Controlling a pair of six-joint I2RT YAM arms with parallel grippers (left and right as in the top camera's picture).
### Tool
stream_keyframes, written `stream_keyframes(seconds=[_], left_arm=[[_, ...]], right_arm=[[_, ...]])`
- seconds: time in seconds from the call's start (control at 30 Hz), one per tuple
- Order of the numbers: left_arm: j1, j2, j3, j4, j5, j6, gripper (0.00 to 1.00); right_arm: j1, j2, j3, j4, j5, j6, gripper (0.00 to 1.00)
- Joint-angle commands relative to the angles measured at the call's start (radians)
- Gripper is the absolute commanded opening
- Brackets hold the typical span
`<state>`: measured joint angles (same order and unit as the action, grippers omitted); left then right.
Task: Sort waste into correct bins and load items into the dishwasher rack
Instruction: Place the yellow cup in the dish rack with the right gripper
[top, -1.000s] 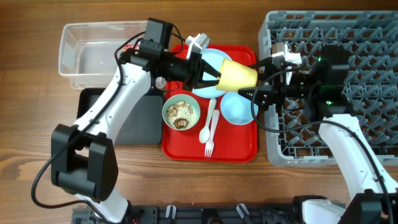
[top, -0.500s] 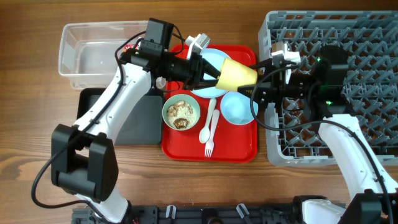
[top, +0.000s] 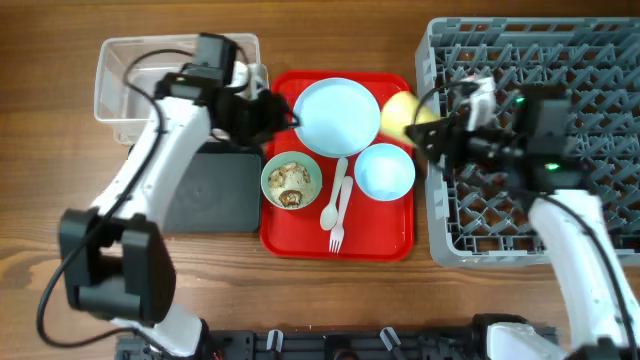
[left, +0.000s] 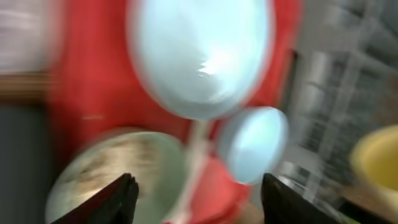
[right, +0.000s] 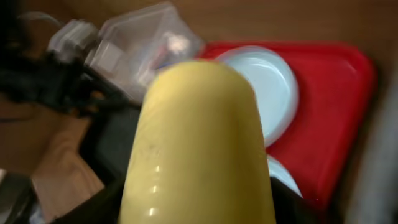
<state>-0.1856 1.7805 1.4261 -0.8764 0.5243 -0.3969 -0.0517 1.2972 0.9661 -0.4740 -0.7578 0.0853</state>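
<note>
- Cup (top: 400, 113): yellow, held in the right pincer (top: 418, 125), in the air over the right edge of the red tray (top: 395, 235), just beside the rack (top: 560, 60) wall. It looks tipped on its side, but we cannot tell which way the mouth faces.
- Left pincer (top: 283, 112): spread wide, empty, at the tray's left edge next to the plate (top: 337, 115). We judge it is clear of the carry path.
- Step in hand, as we read it: move the cup into the rack.
- Doing it well:
  - Lift clear of the rack wall before moving across, because the cup sits right at it.
  - Pick a free spot between the pegs and turn the mouth down over it.
  - Lower until the rim seats on the grid, and only then let go. A grip on a round, smooth wall can slip, so we go slowly.
- Remaining on the tray: plate, blue bowl (top: 385, 172), green bowl (top: 291, 181) with food scraps in it, spoon (top: 341, 190) and fork (top: 333, 225).
- Clear tub (top: 130, 95) and black tray (top: 215, 200) sit on the tabletop to the left of the red tray.
- Writing: we find no brand, label or text we can read. Both wrist views are motion-blurred.
</note>
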Motion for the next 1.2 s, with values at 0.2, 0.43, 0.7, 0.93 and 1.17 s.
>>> stream_keyframes(seconds=[0.2,0.43,0.7,0.93,1.17], left_arm=[[0.034,-0.143,0.001,-0.072,-0.439,0.049,0.67],[0.032,-0.143,0.001,-0.072,-0.439,0.049,0.66],[0.032,-0.143,0.001,-0.072,-0.439,0.049,0.67],[0.032,-0.143,0.001,-0.072,-0.436,0.049,0.72],[0.008,-0.143,0.001,-0.068,-0.428,0.05,0.78]], right_arm=[[-0.3,-0.054,0.344,-0.415,0.553,0.054,0.04],[-0.564,0.052,0.409,-0.537,0.76,0.154,0.04],[-0.712,0.267,0.409,-0.601,0.81,0.206,0.04],[-0.715,0.353,0.408,-0.558,0.75,0.203,0.88],[-0.713,0.317,0.41,-0.551,0.595,0.161,1.0]])
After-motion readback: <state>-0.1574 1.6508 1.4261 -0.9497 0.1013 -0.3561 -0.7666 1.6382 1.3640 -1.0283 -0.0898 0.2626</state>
